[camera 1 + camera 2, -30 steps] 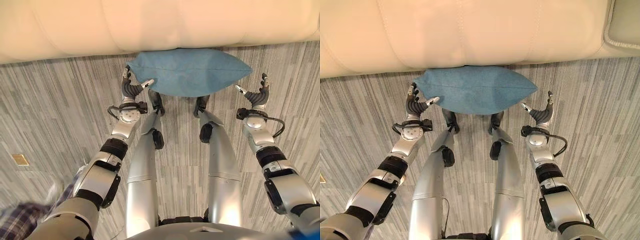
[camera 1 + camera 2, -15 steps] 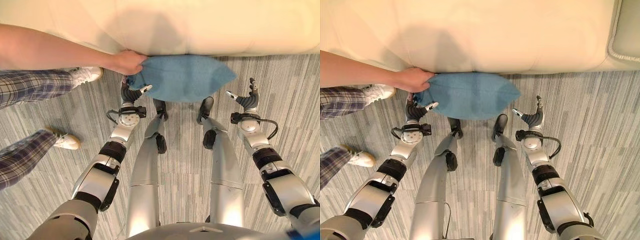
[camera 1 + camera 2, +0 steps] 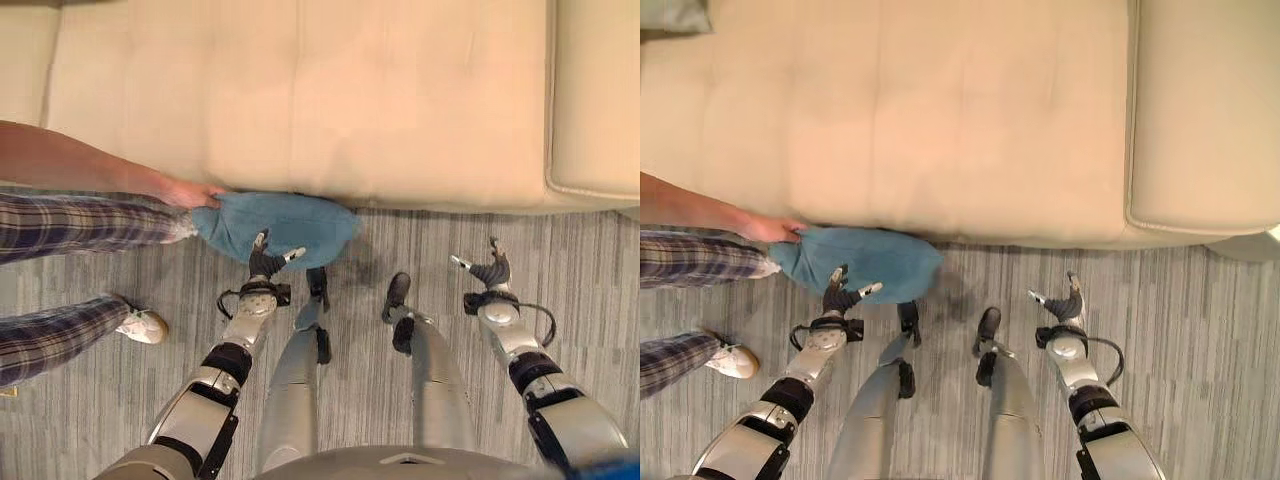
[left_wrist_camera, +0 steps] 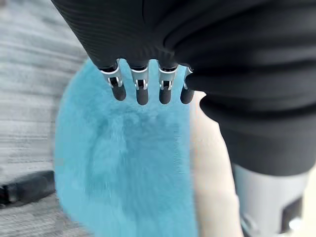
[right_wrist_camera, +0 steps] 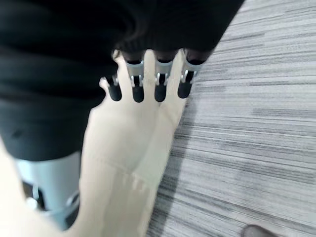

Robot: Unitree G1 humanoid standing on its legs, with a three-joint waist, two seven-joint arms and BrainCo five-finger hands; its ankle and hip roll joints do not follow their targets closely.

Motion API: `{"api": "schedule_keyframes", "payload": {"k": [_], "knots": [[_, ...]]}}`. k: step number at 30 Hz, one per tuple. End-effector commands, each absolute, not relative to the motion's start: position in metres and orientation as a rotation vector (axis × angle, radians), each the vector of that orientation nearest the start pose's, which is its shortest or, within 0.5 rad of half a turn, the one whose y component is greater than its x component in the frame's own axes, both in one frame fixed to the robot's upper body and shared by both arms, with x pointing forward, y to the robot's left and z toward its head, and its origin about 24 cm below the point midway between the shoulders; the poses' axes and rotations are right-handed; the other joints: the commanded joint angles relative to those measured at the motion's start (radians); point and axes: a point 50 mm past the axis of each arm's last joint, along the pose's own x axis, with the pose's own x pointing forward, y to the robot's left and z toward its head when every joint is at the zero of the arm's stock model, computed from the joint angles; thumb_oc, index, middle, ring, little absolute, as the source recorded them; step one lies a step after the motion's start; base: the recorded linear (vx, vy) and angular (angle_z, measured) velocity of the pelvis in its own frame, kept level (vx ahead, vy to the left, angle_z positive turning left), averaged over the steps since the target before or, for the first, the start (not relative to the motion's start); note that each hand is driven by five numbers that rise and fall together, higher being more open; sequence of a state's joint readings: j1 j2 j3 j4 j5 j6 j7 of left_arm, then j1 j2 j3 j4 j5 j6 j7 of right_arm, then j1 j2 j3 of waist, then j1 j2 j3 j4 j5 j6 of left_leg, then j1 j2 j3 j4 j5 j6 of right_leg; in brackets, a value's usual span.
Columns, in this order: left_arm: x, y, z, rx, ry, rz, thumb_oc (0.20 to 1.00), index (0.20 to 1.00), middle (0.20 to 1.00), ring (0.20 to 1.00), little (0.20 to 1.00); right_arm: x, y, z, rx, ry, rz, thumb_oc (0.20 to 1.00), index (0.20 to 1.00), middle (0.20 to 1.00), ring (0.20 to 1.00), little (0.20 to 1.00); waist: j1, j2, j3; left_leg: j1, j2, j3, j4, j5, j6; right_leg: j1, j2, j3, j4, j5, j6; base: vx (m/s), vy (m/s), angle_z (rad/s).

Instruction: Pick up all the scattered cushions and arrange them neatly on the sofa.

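**Person drags the cushion aside**

Mid-left, a person's hand (image 3: 190, 192) has pulled the blue cushion (image 3: 280, 222) leftward along the sofa (image 3: 300, 100) base. Left hand (image 3: 266, 262) overlaps it, fingers relaxed, empty; right hand (image 3: 488, 270) hangs released, lower right. Pickup remains undone.

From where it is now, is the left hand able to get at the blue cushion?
Probably yes: the left hand is open right at the blue cushion on the floor by the sofa. But a person's hand grips the cushion's far end.

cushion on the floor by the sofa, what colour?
Blue cushion; clearest in the left eye view.
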State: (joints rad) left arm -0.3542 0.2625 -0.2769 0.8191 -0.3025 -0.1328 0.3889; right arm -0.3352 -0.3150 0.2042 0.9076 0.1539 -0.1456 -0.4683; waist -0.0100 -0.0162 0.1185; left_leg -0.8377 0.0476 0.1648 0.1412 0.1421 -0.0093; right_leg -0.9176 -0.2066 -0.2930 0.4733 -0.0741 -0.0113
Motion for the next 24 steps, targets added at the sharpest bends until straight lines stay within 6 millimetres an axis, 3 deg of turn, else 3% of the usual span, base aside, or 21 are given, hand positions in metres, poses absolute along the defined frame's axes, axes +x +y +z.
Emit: {"api": "schedule_keyframes", "payload": {"k": [1, 3, 8, 14, 17, 19, 21, 22, 24], "knots": [[0.294, 0.192, -0.035, 0.234, 0.365, 0.238, 1.0, 1.0, 1.0, 1.0, 1.0, 0.279, -0.244, -0.035, -0.364, 0.369, -0.437, 1.0, 1.0, 1.0, 1.0, 1.0, -0.007, 0.026, 0.039, 0.026, 0.025, -0.061, -0.1, 0.008, -0.082, 0.019, -0.002, 0.051, -0.101, 0.04, 0.127, -0.01, 0.031, 0.14], [0.272, 0.195, -0.062, 0.273, 0.49, 0.219, 1.0, 1.0, 1.0, 1.0, 1.0, 0.257, -0.249, -0.059, -0.372, 0.491, -0.437, 1.0, 1.0, 1.0, 1.0, 1.0, -0.001, 0.028, 0.039, 0.184, 0.022, -0.057, -0.207, 0.033, -0.085, 0.141, 0.009, 0.03, -0.154, 0.045, 0.132, 0.03, 0.062, 0.08], [0.218, 0.21, -0.106, 0.382, 0.716, 0.172, 1.0, 1.0, 1.0, 1.0, 1.0, 0.198, -0.261, -0.106, -0.456, 0.784, -0.383, 1.0, 1.0, 1.0, 1.0, 1.0, -0.004, 0.015, 0.065, 0.445, 0.016, -0.047, -0.228, 0.017, -0.087, 0.45, 0.02, -0.014, -0.263, 0.081, 0.127, 0.04, 0.057, 0.03], [0.15, 0.235, -0.139, 0.416, 0.959, 0.19, 1.0, 1.0, 1.0, 1.0, 1.0, 0.138, -0.269, -0.135, -0.537, 1.02, -0.298, 1.0, 1.0, 1.0, 1.0, 1.0, -0.005, -0.009, 0.026, 0.671, 0.01, -0.026, -0.228, -0.026, -0.09, 0.742, 0.065, -0.036, -0.372, 0.069, 0.135, 0.15, -0.013, 0.04], [0.135, 0.239, -0.144, 0.42, 1.0, 0.189, 1.0, 1.0, 1.0, 1.0, 1.0, 0.128, -0.266, -0.14, -0.551, 1.045, -0.255, 1.0, 1.0, 1.0, 1.0, 1.0, -0.001, -0.014, 0.01, 0.732, 0.012, -0.029, -0.228, -0.048, -0.084, 0.822, 0.1, -0.012, -0.421, 0.048, 0.124, 0.06, -0.094, -0.01], [0.135, 0.239, -0.143, 0.419, 0.995, 0.187, 1.0, 1.0, 1.0, 1.0, 1.0, 0.129, -0.267, -0.139, -0.554, 1.042, -0.255, 1.0, 1.0, 1.0, 1.0, 1.0, 0.0, -0.017, 0.018, 0.734, 0.012, -0.032, -0.22, -0.052, -0.083, 0.836, 0.11, 0.005, -0.438, 0.046, 0.12, -0.03, -0.083, 0.01], [0.138, 0.238, -0.143, 0.418, 0.983, 0.18, 1.0, 1.0, 1.0, 1.0, 1.0, 0.128, -0.269, -0.139, -0.563, 1.043, -0.254, 1.0, 1.0, 1.0, 1.0, 1.0, 0.002, -0.023, 0.03, 0.71, 0.011, -0.04, -0.149, -0.066, -0.087, 0.848, 0.119, 0.015, -0.463, 0.044, 0.112, -0.15, -0.064, 0.19], [0.142, 0.235, -0.142, 0.409, 0.969, 0.172, 1.0, 1.0, 1.0, 1.0, 1.0, 0.131, -0.273, -0.136, -0.578, 1.035, -0.256, 1.0, 1.0, 1.0, 1.0, 1.0, 0.005, -0.032, 0.048, 0.653, 0.019, -0.05, -0.057, -0.081, -0.093, 0.854, 0.115, 0.007, -0.479, 0.05, 0.102, -0.23, -0.019, 0.8], [0.136, 0.234, -0.144, 0.41, 0.992, 0.169, 1.0, 1.0, 1.0, 1.0, 1.0, 0.128, -0.273, -0.137, -0.577, 1.044, -0.255, 1.0, 1.0, 1.0, 1.0, 1.0, -0.006, -0.042, 0.038, 0.666, 0.047, -0.001, -0.047, -0.113, -0.078, 0.857, 0.1, -0.014, -0.489, 0.068, 0.107, -0.11, 0.059, 0.69]]}}
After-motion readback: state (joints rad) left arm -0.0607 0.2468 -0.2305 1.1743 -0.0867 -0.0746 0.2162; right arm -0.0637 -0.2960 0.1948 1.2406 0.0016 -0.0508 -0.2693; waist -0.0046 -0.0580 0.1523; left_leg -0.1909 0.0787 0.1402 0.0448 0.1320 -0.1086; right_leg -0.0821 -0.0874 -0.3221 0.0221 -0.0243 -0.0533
